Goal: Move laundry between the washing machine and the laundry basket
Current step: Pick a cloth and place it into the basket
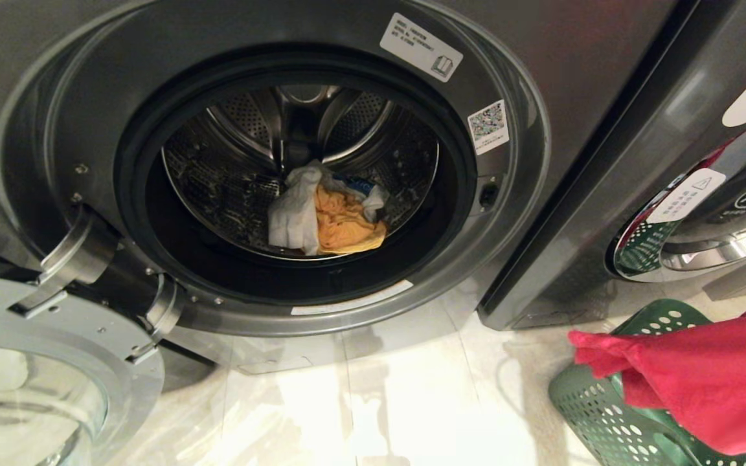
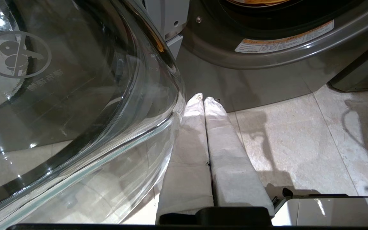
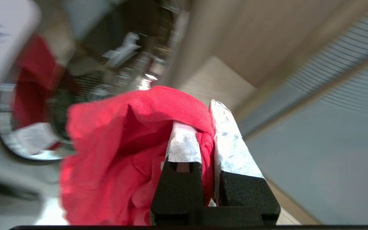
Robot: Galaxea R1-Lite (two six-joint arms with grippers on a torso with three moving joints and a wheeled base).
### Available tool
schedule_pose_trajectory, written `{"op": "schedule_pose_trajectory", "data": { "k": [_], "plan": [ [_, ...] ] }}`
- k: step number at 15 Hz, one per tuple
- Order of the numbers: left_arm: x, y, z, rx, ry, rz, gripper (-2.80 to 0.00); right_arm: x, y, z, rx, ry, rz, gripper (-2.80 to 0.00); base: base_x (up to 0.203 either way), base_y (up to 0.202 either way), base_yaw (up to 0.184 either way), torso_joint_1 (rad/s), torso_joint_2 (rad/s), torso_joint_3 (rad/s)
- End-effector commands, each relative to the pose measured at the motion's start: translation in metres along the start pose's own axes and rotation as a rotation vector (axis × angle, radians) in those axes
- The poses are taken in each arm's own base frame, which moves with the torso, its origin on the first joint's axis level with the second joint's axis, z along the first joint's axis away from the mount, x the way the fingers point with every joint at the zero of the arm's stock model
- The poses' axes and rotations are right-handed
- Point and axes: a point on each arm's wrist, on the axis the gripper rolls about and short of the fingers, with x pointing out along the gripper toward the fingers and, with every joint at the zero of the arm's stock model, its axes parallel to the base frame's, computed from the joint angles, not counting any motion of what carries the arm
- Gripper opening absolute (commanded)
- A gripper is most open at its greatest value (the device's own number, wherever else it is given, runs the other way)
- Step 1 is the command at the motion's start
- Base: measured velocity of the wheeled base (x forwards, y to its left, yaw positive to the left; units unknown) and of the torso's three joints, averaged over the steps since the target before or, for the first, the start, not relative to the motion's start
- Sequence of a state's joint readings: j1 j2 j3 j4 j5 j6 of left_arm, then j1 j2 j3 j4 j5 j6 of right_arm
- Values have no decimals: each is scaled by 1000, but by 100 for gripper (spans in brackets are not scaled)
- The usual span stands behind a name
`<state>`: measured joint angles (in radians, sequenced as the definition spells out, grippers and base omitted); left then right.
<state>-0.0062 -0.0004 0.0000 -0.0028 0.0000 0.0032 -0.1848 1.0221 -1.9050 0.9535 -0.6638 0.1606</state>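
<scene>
The washing machine [image 1: 88, 97] stands with its door swung open. In its drum lie a white cloth [image 1: 292, 217] and an orange cloth [image 1: 344, 226], with a bit of blue behind them. The green laundry basket [image 1: 599, 414] sits on the floor at the lower right. A red garment [image 1: 716, 382] hangs over it. In the right wrist view my right gripper [image 3: 201, 115] is shut on a fold of this red garment [image 3: 113, 153]; the gripper itself is outside the head view. My left gripper [image 2: 203, 97] is shut and holds nothing, parked low beside the glass door [image 2: 75, 95].
The open door's glass bowl [image 1: 30, 395] juts out at the lower left. A second machine [image 1: 703, 226] stands to the right, with the red garment mirrored in its closed door. Pale floor tiles [image 1: 379, 401] lie between the door and the basket.
</scene>
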Motion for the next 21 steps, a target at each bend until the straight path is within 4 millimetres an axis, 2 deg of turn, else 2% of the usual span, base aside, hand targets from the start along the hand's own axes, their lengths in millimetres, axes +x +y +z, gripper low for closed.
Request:
{"op": "schedule_pose_trajectory", "data": {
  "k": [1, 7, 12, 14, 17, 19, 21],
  "plan": [
    [0, 0, 0, 0, 2, 0, -280, -1, -1, -3, -7, 8, -101, -280, 0, 0, 0, 0, 0, 0],
    [0, 0, 0, 0, 2, 0, -280, 5, 1, -13, -1, 33, -329, -280, 0, 0, 0, 0, 0, 0],
    [0, 0, 0, 0, 1, 0, -280, 35, 10, -12, 20, 79, -399, -280, 0, 0, 0, 0, 0, 0],
    [0, 0, 0, 0, 2, 0, -280, 56, 16, -15, 20, 121, -416, -280, 0, 0, 0, 0, 0, 0],
    [0, 0, 0, 0, 2, 0, -280, 112, 29, -26, 40, 225, -466, -280, 0, 0, 0, 0, 0, 0],
    [0, 0, 0, 0, 2, 0, -280, 143, 34, -39, 32, 298, -496, -280, 0, 0, 0, 0, 0, 0],
    [0, 0, 0, 0, 2, 0, -280, 163, 36, -63, -7, 402, -522, -280, 0, 0, 0, 0, 0, 0]
  ]
}}
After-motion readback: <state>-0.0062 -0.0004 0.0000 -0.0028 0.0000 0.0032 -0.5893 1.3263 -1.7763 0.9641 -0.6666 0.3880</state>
